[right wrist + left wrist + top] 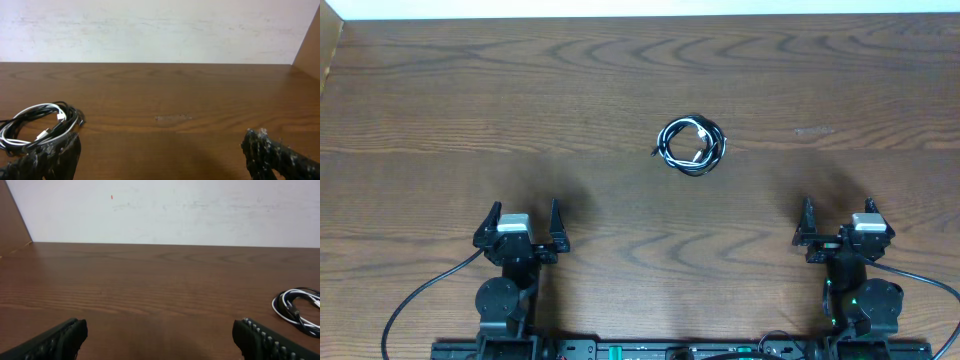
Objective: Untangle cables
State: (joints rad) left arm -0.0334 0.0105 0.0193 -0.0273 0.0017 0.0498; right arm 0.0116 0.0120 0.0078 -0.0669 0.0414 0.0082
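"How do the claws stand?"

"Both are spread wide. The left gripper [526, 210] has its two black ribbed fingers [55, 341] far apart with only bare wood between them. The right gripper [838, 210] is just as wide open, and its fingers [277, 159] look scuffed and flecked with pale specks. Neither holds or touches anything. Both are raised above the table top near the near edge of the brown wood-grain table [520, 90], one towards the near-left corner and one towards the near-right."

"And the cables?"

"The coiled bundle of thin black and white cables [692, 146] lies flat on the wood about midway between the near and far edges. It is a little right of centre and well apart from both claws. From the left wrist it shows at the right side [299, 310], and from the right wrist at the left [40, 127]."

"How many of each?"

"Two claws with two fingers each, and one bundle. I see one white cord with a small white plug end tucked inside the loop, looped together with black cord. How many black cords there are I cannot tell. One small black end pokes out on the coil's left side."
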